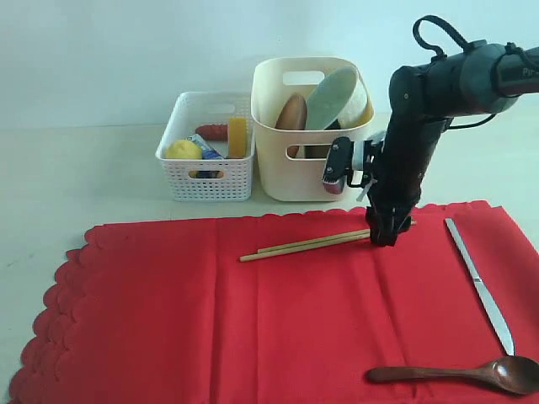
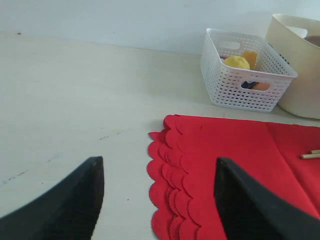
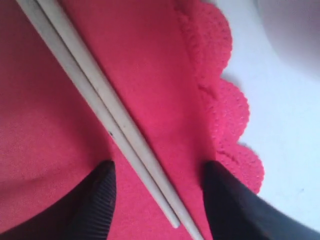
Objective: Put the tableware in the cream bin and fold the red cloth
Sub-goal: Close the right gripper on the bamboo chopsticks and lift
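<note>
The red cloth [image 1: 253, 320] lies spread flat on the surface [image 1: 101, 185], with the cream bin [image 1: 286, 177] behind it holding the pale bowl [image 1: 337, 97] and brown plate [image 1: 292, 114]. The left tool [image 2: 157, 175] hangs open, empty; the right tool [image 1: 386, 239], jaws apart, straddles the wooden chopsticks [image 1: 303, 245] on the cloth.

Lab-style test bench: bare pale table [image 1: 84, 189], blank wall [image 1: 126, 50]

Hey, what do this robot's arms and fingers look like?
The right arm is glossy black with rounded tube sections, a black cable looping above it and a pale block at the wrist. Its fingers are black, tapered and ribbed inside. The left fingers are plain matte black wedges.
</note>
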`<move>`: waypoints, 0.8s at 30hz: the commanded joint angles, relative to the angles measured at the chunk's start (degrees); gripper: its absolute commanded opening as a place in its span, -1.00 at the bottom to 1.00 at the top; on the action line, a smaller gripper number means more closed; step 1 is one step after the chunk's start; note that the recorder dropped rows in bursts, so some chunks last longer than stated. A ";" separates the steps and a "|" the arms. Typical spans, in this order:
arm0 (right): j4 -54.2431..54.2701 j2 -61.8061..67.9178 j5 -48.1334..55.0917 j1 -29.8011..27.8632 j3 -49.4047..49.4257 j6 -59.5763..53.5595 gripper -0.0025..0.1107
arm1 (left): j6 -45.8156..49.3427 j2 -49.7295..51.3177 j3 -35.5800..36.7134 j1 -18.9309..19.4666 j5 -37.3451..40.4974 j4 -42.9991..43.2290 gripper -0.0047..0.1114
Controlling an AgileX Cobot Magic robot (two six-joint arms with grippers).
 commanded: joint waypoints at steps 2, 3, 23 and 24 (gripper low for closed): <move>-0.53 1.46 0.01 -0.29 -0.55 -2.52 -0.51 | -0.32 -0.26 0.13 0.19 -0.37 -0.37 0.14; -0.70 1.63 0.01 -0.29 -0.55 -2.52 -0.58 | -0.32 -0.26 0.13 0.19 -0.37 -0.37 0.14; -5.00 -10.83 8.73 -0.18 5.25 0.09 -0.96 | -0.32 -0.26 0.13 0.19 -0.37 -0.37 0.14; -5.00 -12.32 8.73 -0.18 6.55 0.36 -0.96 | -0.32 -0.26 0.13 0.19 -0.37 -0.37 0.14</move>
